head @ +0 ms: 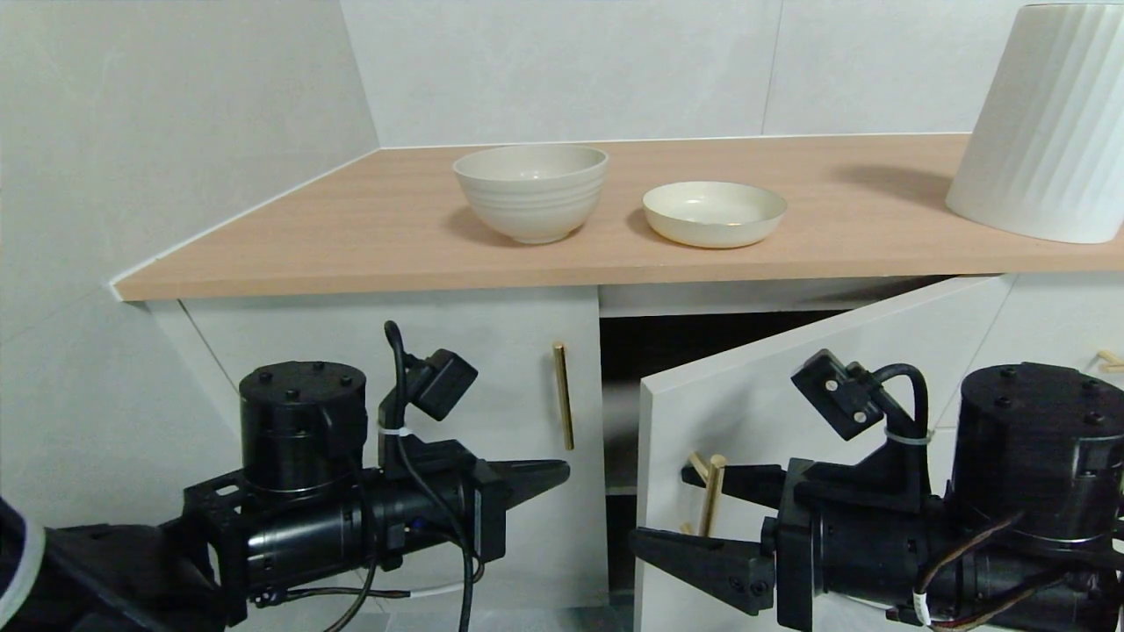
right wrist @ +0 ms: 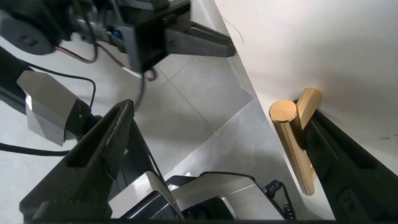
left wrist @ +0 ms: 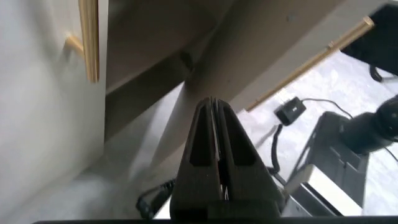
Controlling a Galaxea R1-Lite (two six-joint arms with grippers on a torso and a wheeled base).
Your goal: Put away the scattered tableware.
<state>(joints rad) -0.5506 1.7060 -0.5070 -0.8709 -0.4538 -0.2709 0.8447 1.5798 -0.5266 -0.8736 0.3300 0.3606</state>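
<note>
head view: the bowl (head: 531, 191) and the shallow dish (head: 714, 213) stand side by side, apart, on the wooden worktop (head: 369, 237). both sit back from its front edge with bare wood around them. a ribbed white shade (head: 1045, 123) stands well off toward the robot's right end. under the worktop the closed door (head: 395, 325) stays flat, and its upright handle (head: 563, 395) runs along the inner edge. next to it the open door (head: 790, 377) stands swung out toward the robot, leaving a dark gap into the cabinet between the two doors. both arms lie low and level in front of the doors, pointing inward at each other. the left tool (head: 527, 478) has its fingers pressed together, tip before the closed door, short of the gap. the right tool (head: 666, 507) has its fingers apart at the free edge of the open door, with the open door's handle (head: 713, 491) between them.

left wrist view: the left tool's fingers meet in one closed wedge, aimed at the gap beside the closed door's handle.

right wrist view: the right tool's fingers (right wrist: 106, 155) are spread wide. the open door's handle lies close against one of them. whether it touches, i cannot tell. the left tool shows farther off over the floor.
</note>
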